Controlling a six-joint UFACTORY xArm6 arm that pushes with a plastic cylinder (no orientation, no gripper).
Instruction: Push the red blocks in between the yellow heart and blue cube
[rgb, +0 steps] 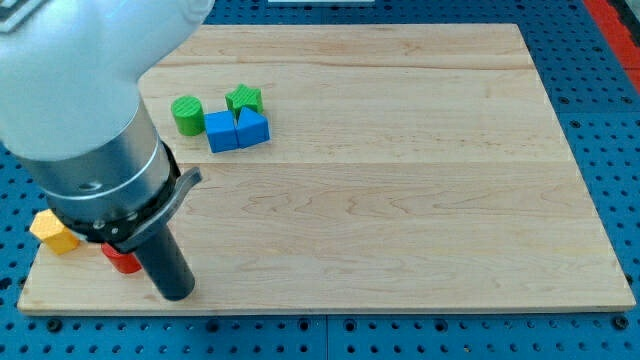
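My tip (176, 296) rests near the board's bottom left corner. A red block (122, 261) lies just to the tip's left, mostly hidden behind the arm and rod, so its shape is unclear. A yellow block (52, 232) sits further left at the board's left edge, partly hidden by the arm. A blue cube (221, 131) stands in the upper left part of the board, far above the tip. Only one red block shows.
A second blue block (254, 127) with a sloped top touches the blue cube's right side. A green cylinder (187, 115) and a green star (244, 99) sit just above them. The arm's large body (80, 120) covers the view's upper left. The wooden board (420, 200) lies on a blue pegboard.
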